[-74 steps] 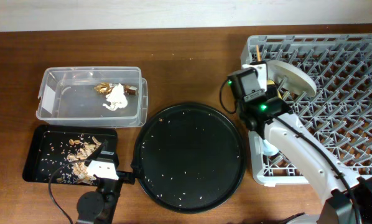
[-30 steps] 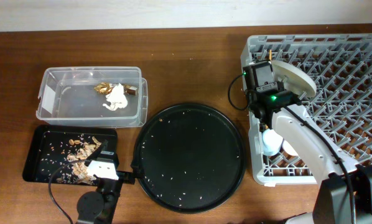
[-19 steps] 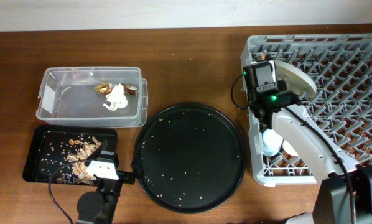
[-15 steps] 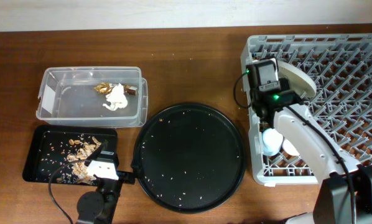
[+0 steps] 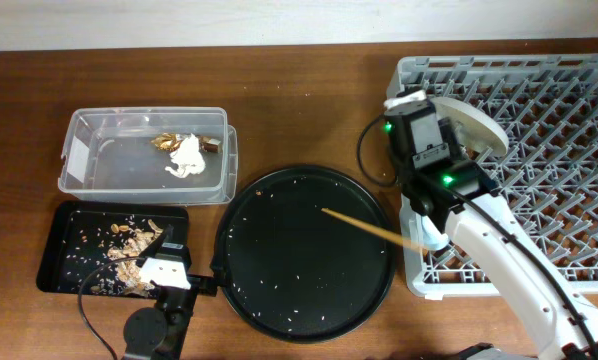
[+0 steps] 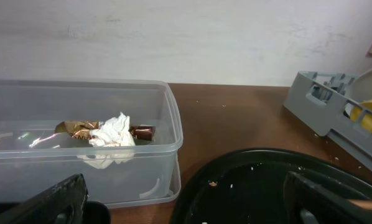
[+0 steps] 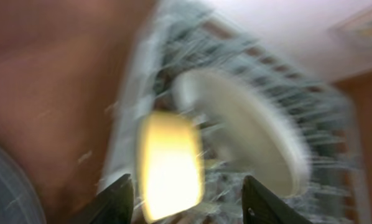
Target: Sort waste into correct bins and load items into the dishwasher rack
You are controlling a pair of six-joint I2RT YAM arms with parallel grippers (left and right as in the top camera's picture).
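Right hand (image 7: 186,185) spread; thin tan chopstick (image 5: 374,229) slants over round tray (image 5: 279,265).

A robot test bench dressed as a kitchen clean-up corner: a brown wood-grain table (image 5: 309,110) set against a plain white wall (image 6: 204,37) ahead of the left fingers (image 6: 52,199). Ahead of the right fingers (image 7: 114,202) stands a large square light-grey plastic dishwasher rack (image 5: 559,120) with a lattice of pegs; a black cable (image 5: 360,160) trails from the white right arm (image 5: 499,240) beside it.
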